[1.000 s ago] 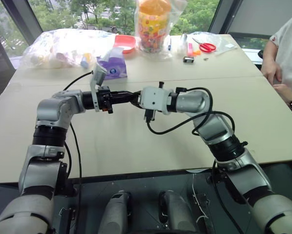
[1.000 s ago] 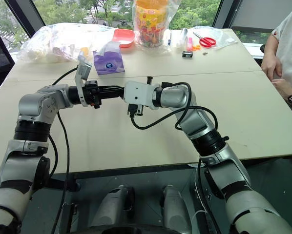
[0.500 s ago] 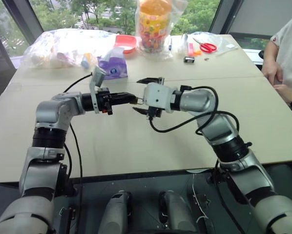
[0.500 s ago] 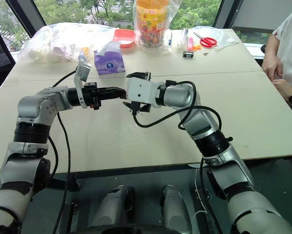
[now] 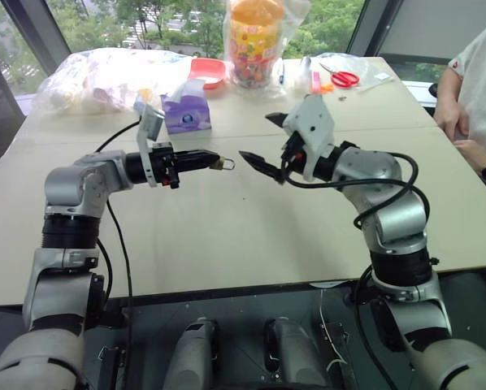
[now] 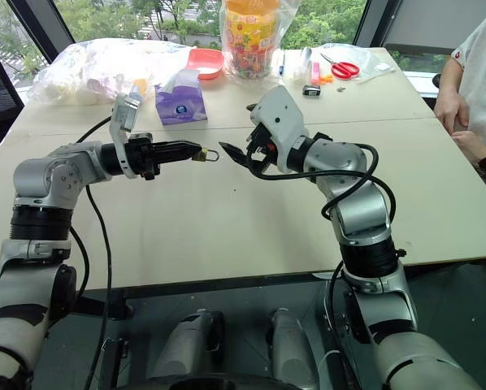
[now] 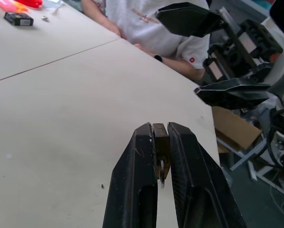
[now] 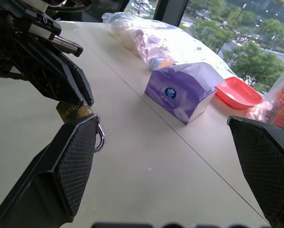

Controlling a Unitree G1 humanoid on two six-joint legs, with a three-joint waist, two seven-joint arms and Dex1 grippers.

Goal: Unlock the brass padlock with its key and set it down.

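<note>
Brass padlock (image 5: pixel 216 163) pinched in left tool (image 5: pixel 210 159); right tool (image 5: pixel 263 142) spread, just beside.

Both arms: silver-grey shells, black joint bands, black cables looping outside. Left gripper (image 5: pixel 214 160): slim black fingers. Right gripper (image 5: pixel 262 142): black fingers, cross-hatched pads, white housing.

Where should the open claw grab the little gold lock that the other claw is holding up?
Probably by the silvery loop. The left claw pinches the brass padlock by its flat sides, covering only part of the body, so much of the body and the shackle stick out past its fingertips, toward the right claw. That claw is wide open and apart from it, so coming straight along from its own side looks easiest.
</note>
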